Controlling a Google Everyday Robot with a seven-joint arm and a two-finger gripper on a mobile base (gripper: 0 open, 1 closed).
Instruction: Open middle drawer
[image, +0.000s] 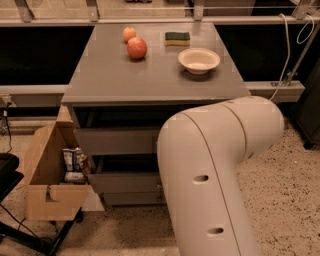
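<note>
The big white arm (210, 165) bends like an elbow in front of the grey cabinet (150, 80) and covers its right side. The gripper is hidden behind the arm, so I cannot tell if it is open or closed. The middle drawer (125, 182) sits second from the top, half hidden by the arm.

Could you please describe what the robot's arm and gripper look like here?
The arm is a thick, smooth, cream-white tube with a rounded elbow and two small dark oval holes along its lower link. No cables or markings show. The gripper is not in view; the arm's bulk presumably hides it.
</note>
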